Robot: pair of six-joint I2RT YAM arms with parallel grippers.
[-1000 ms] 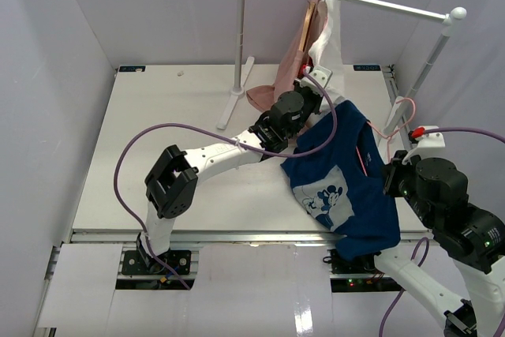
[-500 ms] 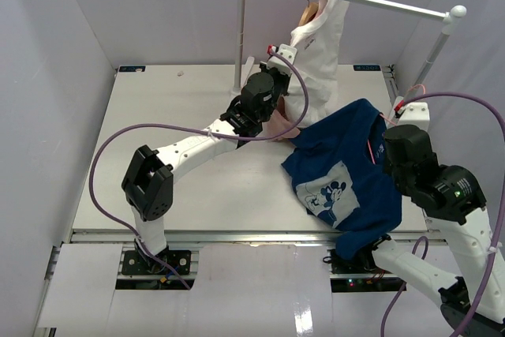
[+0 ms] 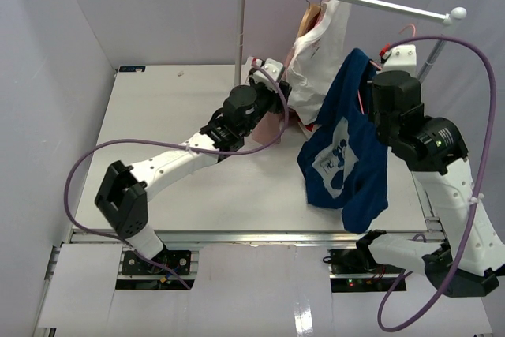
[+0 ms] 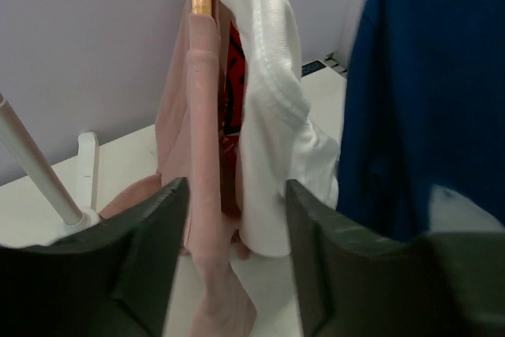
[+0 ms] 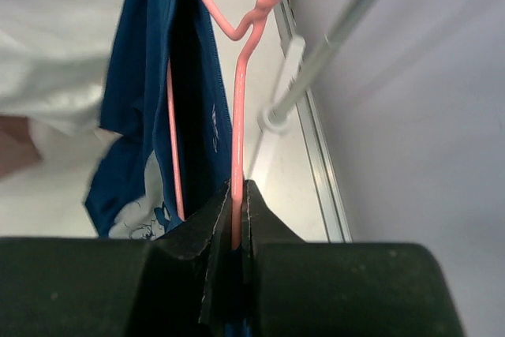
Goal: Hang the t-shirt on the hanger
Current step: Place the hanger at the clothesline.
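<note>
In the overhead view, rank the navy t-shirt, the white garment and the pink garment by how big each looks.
1. t-shirt: largest
2. white garment: somewhat smaller
3. dusty-pink garment: smallest patch, but mostly hidden behind the left arm and the white garment, so its real size is unsure

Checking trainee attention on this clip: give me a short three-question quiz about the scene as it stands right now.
1. True or false: the t-shirt lies flat on the table.
2. Which end effector clamps the hanger? A) left end effector B) right end effector
3. Fill in: the left end effector's jaws stand ___.
Key: 1 false, it hangs in the air; 2 B; 3 open.
</note>
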